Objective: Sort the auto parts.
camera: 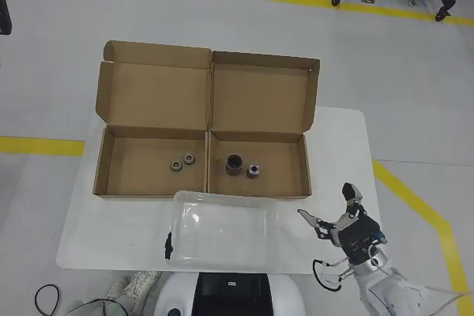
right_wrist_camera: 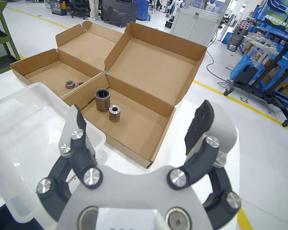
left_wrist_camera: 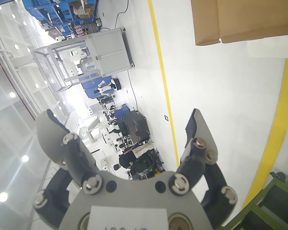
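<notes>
**Four parts lie in two boxes; both hands released**

Two cardboard boxes stand side by side with their lids open, in the upper middle of the top view on the white tabletop (camera: 341, 142). The left box (camera: 110, 170) holds two small metal ring bearings, one bearing (camera: 175, 165) and a second bearing (camera: 189, 159), just beside each other near the wall shared with the neighbouring box. The right box (camera: 296, 170) holds a larger dark cylinder sleeve (camera: 235, 163) standing upright. A smaller bushing (camera: 254, 169) with a purple-tinted top is just beside it, on the side away from the bearings. The sleeve and bushing stand close together but apart from the box walls.

A clear plastic bin (camera: 178, 207) sits below the boxes in the top view, its far rim just beside their front walls. A small black piece (camera: 167, 245) sits at the bin's left rim; what it is cannot be told.

The right hand (right_wrist_camera: 140, 111) is at the lower right of the top view, over the tabletop's right edge and well apart from the parts. It is released, its fingers (right_wrist_camera: 199, 120) spread wide with nothing between them. It faces the bin's corner and the right box.

The left hand (left_wrist_camera: 121, 118) is also released, its two fingers wide apart and gripping nothing. Beyond it are the floor with yellow lines (left_wrist_camera: 163, 77) and a cardboard flap (left_wrist_camera: 242, 8).
</notes>
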You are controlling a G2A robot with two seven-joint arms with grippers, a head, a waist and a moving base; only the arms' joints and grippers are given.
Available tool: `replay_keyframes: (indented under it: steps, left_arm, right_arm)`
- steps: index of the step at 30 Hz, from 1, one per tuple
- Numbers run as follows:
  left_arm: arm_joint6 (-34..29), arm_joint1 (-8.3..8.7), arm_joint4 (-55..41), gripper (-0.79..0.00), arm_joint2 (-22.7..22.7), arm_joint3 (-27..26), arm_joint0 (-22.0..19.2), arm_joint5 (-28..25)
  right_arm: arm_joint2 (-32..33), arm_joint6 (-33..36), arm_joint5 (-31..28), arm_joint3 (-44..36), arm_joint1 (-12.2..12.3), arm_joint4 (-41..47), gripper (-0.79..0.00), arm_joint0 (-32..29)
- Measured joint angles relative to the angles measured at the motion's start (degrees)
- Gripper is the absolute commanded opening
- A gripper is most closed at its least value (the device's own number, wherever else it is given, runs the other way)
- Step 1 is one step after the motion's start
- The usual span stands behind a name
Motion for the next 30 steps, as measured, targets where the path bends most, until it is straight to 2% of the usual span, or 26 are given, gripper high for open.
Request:
replay_keyframes:
  steps: [7, 30]
  left_arm:
    - [0.0, 0.00, 0.0, 0.000, 0.0, 0.0, 0.0, 0.0]
    - [0.0, 0.00, 0.0, -0.001, 0.0, 0.0, 0.0, 0.0]
  right_arm:
    - [0.5, -2.8, 3.3, -0.7, 0.2, 0.3, 0.000, -1.7]
    - [0.4, -4.1, 2.7, -0.6, 0.4, -0.3, 0.000, -1.5]
